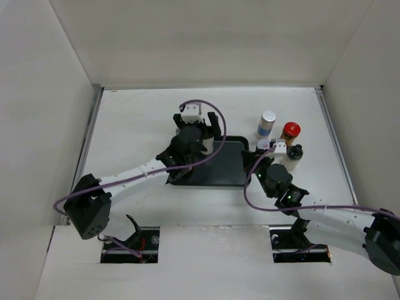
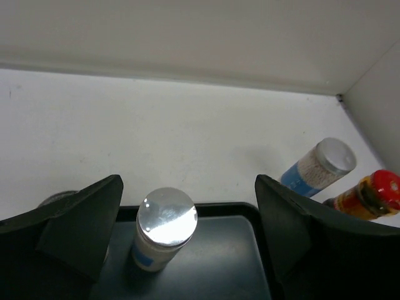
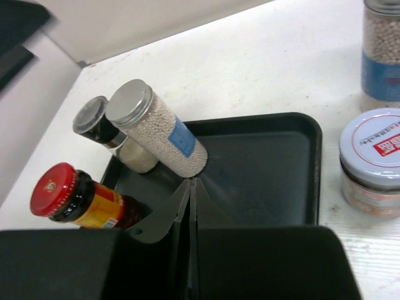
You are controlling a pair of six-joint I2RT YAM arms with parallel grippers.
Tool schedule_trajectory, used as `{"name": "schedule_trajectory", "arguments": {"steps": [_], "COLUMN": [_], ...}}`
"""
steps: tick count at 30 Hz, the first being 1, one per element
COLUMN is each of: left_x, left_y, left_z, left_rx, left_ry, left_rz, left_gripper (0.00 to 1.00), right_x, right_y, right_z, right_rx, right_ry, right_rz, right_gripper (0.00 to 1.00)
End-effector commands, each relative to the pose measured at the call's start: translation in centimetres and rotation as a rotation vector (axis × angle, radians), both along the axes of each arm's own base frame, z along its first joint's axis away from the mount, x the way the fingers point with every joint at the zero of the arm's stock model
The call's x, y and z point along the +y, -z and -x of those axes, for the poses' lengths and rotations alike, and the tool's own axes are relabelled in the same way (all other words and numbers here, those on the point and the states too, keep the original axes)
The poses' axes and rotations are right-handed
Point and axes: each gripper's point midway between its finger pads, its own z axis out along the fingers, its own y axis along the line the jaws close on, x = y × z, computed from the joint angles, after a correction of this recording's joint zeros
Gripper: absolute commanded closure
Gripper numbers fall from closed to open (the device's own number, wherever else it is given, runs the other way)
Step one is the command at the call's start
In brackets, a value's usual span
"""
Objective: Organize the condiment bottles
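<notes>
My left gripper hangs open over the far left of the black tray. A white silver-capped bottle stands on the tray between its fingers, nearer the left one and touching neither. My right gripper is shut on nothing at the tray's right side, its tips well above the tray floor. Ahead of it on the tray stand a silver-capped pellet bottle, a dark-capped shaker and a red-lidded jar.
Right of the tray on the table stand a blue-labelled white bottle, a white-lidded jar, a red-lidded bottle and a black-capped bottle. Walls close the table on three sides.
</notes>
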Motion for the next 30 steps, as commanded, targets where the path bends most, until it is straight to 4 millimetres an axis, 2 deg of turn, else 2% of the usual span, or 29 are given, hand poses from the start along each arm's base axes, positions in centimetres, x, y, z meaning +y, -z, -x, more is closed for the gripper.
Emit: {"name": "schedule_trajectory", "arguments": {"steps": [1,3,5,6,7,10,12,14,15,18,21,25,30], "left_x": [1.2,2.8,5.0,6.9,8.1,12.7,15.4,17.6,18.3,19.8,20.7,21.1,20.5], "left_y": [-8.3,-9.6,-10.0,-9.5,-9.1,-6.0,-3.3,-0.6,0.7,4.5,7.2,8.0,8.6], "left_z": [1.3,2.2,2.8,3.1,3.3,3.6,4.1,4.3,4.4,4.7,5.4,5.6,5.5], "left_rx": [-0.175,-0.212,-0.233,-0.235,-0.234,-0.206,-0.174,-0.133,-0.111,-0.052,-0.030,-0.050,-0.046], "left_ry": [0.021,0.012,-0.021,-0.060,-0.086,-0.205,-0.271,-0.327,-0.346,-0.384,-0.410,-0.404,-0.375], "left_rz": [0.153,0.188,0.207,0.214,0.216,0.206,0.203,0.198,0.192,0.199,0.235,0.270,0.278], "left_gripper": [0.18,0.34,0.51,0.59,0.62,0.67,0.68,0.68,0.67,0.64,0.62,0.58,0.48], "right_x": [-1.2,-1.9,-2.6,-3.1,-3.7,-6.1,-6.9,-7.4,-7.7,-9.0,-9.5,-10.1,-10.7], "right_y": [0.1,0.5,0.9,0.9,1.1,1.4,1.7,2.3,2.6,3.4,4.4,5.2,6.1], "right_z": [-0.5,-1.1,-1.4,-1.7,-2.0,-2.9,-3.2,-3.4,-3.6,-4.3,-5.4,-7.1,-9.1], "right_rx": [0.010,0.027,0.040,0.048,0.057,0.092,0.103,0.116,0.125,0.159,0.206,0.247,0.285], "right_ry": [0.060,0.095,0.124,0.147,0.171,0.268,0.306,0.333,0.350,0.414,0.435,0.468,0.487], "right_rz": [0.014,0.037,0.054,0.063,0.075,0.109,0.124,0.142,0.155,0.209,0.251,0.289,0.307], "right_gripper": [0.94,0.91,0.86,0.82,0.74,0.43,0.21,0.07,0.04,0.05,0.04,0.03,0.00]}}
